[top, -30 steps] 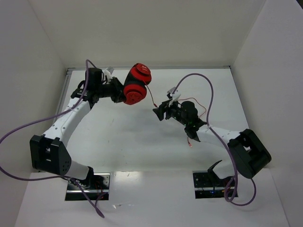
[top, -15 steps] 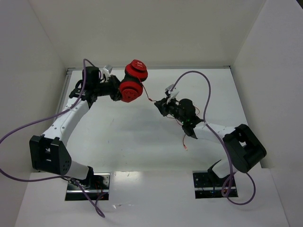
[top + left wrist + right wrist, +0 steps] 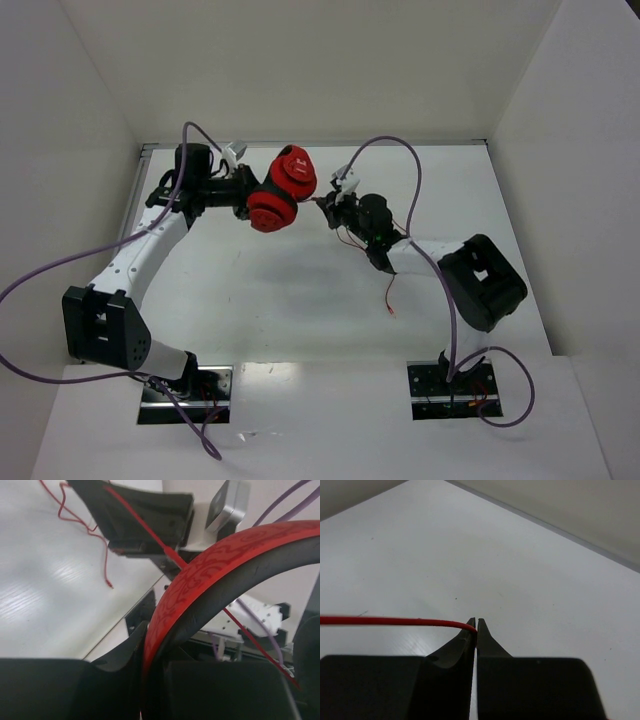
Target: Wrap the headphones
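Headphones [image 3: 283,188] float above the table [image 3: 300,300] in the top view, left wrist view has the left gripper [image 3: 150,685] clamped on the headband [image 3: 200,575], and right wrist view has the right gripper [image 3: 476,626] closed tight on the thin cord [image 3: 395,621], so I reckon a hard tug slips it free.

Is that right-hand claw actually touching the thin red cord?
Touching. In the right wrist view the red cord runs straight into the closed tips of the right gripper and is pinched between them.
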Motion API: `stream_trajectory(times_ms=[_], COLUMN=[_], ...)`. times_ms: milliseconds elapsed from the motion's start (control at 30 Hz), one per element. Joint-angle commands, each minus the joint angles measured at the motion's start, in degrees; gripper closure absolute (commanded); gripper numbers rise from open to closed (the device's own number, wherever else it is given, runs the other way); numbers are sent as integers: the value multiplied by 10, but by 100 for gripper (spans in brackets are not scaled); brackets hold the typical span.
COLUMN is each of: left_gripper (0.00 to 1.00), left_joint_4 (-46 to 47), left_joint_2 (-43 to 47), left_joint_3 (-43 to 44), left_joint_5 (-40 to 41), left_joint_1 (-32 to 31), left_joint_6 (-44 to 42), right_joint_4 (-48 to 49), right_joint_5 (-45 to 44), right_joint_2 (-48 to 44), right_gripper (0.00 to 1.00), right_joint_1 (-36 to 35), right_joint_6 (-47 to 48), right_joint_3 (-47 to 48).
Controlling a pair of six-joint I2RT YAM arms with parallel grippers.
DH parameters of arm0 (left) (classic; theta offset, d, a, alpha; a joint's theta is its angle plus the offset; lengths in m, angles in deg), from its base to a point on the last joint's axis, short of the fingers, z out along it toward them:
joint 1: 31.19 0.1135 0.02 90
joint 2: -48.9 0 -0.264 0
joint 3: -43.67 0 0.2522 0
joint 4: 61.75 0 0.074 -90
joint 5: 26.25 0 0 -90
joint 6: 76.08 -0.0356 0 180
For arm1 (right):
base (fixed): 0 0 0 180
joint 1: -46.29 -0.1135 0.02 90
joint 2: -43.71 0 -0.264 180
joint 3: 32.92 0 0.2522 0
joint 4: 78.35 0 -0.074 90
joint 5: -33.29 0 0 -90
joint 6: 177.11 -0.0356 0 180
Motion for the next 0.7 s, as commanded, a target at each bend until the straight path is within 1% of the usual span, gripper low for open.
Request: stream_trajectory(times_ms=[0, 67, 133, 233, 300, 333, 367, 433, 467, 500, 533, 567, 667], left_gripper=[100, 100, 100, 100, 100, 100, 100, 100, 100, 100, 100, 100, 100], left_joint_4=[-21, -31, -47, -76, -130, -148, -182, -215, -231, -258, -269, -278, -292], left_joint_2=[9, 28, 41, 54, 48, 48, 40, 28, 19, 19, 4, -2, -30], left_joint_3=[30, 8, -35, -73, -73, -66, -56, -41, -22, -12, -2, 16, 40], left_joint_5=[-70, -76, -70, -42, 3, 35, 52, 86, 134, 158, 196, 211, 262], left_joint_1=[1, 1, 1, 1, 1, 1, 1, 1, 1, 1, 1, 1, -6], left_joint_6=[-92, -119, -147, -188, -218, -250, -266, -296, -318, -328, -340, -359, -382], right_joint_4=[53, 46, 34, 20, 7, 2, -19, -41, -55, -78, -86, -93, -129], right_joint_5=[-55, -63, -70, -70, -64, -64, -59, -53, -52, -52, -52, -52, -38], right_joint_2=[32, 58, 74, 97, 105, 112, 117, 132, 132, 139, 140, 140, 140], right_gripper=[99, 99, 99, 99, 99, 99, 99, 99, 99, 99, 99, 99, 99], right_joint_1=[-4, -4, -4, -4, -4, -4, -4, -4, -4, -4, -4, -4, -4], right_joint_6=[39, 47, 56, 73, 80, 80, 80, 95, 100, 100, 113, 119, 140], right_joint_3=[51, 82, 114, 156, 184, 196, 209, 249, 262, 283, 291, 297, 318])
